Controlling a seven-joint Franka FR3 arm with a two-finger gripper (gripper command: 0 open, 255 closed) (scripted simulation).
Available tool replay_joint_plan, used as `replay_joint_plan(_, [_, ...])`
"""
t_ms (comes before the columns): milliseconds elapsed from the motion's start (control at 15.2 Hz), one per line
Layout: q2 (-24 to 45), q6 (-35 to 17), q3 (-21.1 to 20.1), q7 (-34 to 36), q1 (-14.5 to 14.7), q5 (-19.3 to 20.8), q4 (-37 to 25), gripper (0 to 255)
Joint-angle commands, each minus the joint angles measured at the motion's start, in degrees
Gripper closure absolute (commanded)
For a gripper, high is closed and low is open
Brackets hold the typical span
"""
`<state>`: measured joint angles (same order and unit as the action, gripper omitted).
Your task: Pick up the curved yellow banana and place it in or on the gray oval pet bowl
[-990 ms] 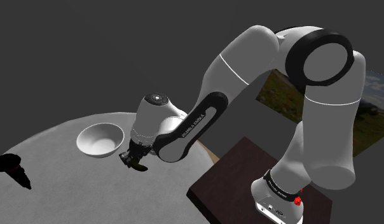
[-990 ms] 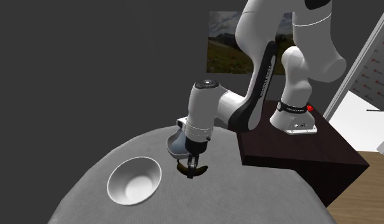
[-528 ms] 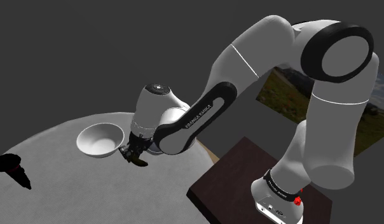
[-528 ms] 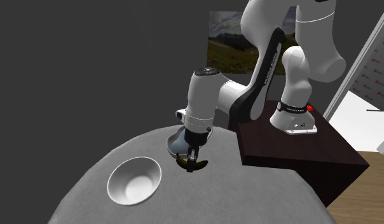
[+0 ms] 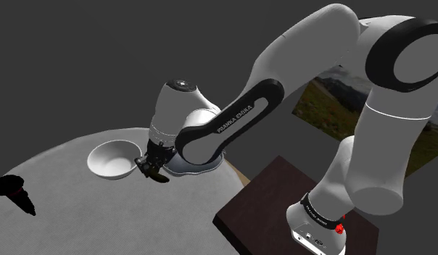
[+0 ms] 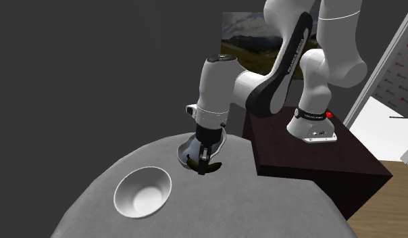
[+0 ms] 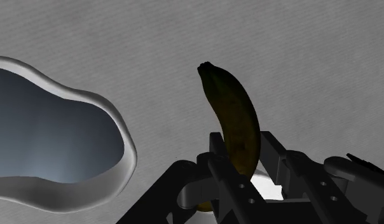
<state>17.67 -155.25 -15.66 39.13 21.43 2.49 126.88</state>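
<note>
The banana (image 7: 238, 127), dark yellow here, is clasped between the two black fingers of the gripper (image 7: 243, 151). It hangs above the table (image 6: 230, 209) and does not touch it. In the last second the arm lifted it higher and brought it closer to the gray pet bowl (image 7: 57, 127), which stands near the table's edge on the stand's side. So the pick seems done, and carrying it over the rim remains. The white round bowl (image 6: 143, 193) is not the target.
</note>
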Motion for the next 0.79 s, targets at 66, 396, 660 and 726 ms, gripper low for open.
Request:
replay_joint_plan(66, [-1.83,1.96,-0.51,-0.41,-0.35,-0.80,-0.16,255])
replay_joint_plan(396, [-5.90,1.05,-1.00,-8.24,-5.46,-4.96,5.02,255])
replay_joint_plan(660, [-9.33,0.75,-0.76,-16.71,-10.16,-9.36,9.14,255])
replay_joint_plan(726, [-10.10,0.79,-0.57,-18.87,-11.25,-10.44,9.99,255])
